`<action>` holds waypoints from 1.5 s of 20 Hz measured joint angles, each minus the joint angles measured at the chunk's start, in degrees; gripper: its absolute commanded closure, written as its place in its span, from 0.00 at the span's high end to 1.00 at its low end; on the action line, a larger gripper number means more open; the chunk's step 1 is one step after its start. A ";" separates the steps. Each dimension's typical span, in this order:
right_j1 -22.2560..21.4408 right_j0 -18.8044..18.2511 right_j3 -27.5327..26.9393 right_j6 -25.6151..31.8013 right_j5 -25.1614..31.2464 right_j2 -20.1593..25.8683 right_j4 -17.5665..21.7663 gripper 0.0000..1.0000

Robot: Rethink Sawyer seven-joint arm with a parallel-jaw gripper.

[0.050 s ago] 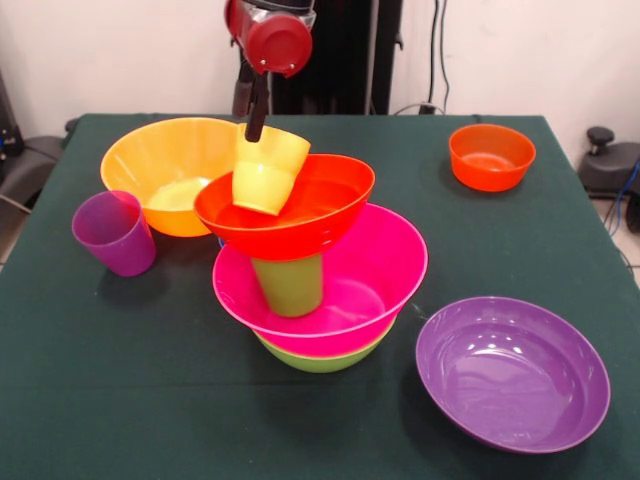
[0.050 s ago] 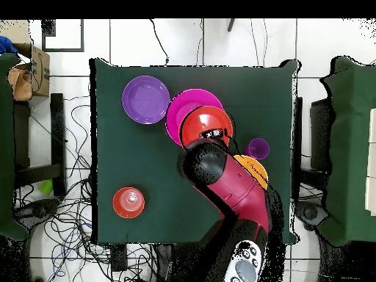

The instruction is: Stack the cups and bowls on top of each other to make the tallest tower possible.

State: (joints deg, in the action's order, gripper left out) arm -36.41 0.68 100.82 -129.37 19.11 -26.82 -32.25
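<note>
The tower stands mid-table: a lime green bowl (image 1: 320, 357) at the bottom, a pink bowl (image 1: 375, 265) in it, and a green cup (image 1: 290, 285) upright in the pink bowl. A red-orange bowl (image 1: 310, 215) rests tilted on the green cup. A yellow cup (image 1: 265, 172) leans inside it. My gripper (image 1: 257, 128) reaches down to the yellow cup's rim. The overhead view shows the pink bowl (image 2: 178, 110) and red-orange bowl (image 2: 204, 123), with my arm (image 2: 220, 172) covering the cup.
A large orange bowl (image 1: 160, 165) and a purple cup (image 1: 113, 233) sit left of the tower. A small red-orange bowl (image 1: 491, 157) is far right and a purple bowl (image 1: 512, 372) near right. The green table (image 1: 100, 400) ends close behind the orange bowl.
</note>
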 measured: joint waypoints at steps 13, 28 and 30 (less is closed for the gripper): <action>1.97 0.03 -0.10 0.00 -2.08 0.47 -0.60 1.00; 4.33 1.18 -0.13 0.00 -2.07 0.49 -1.28 1.00; 4.60 1.34 -0.14 0.00 -2.07 0.49 -1.28 1.00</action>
State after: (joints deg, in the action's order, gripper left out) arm -31.80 2.02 100.68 -129.37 17.04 -26.33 -33.53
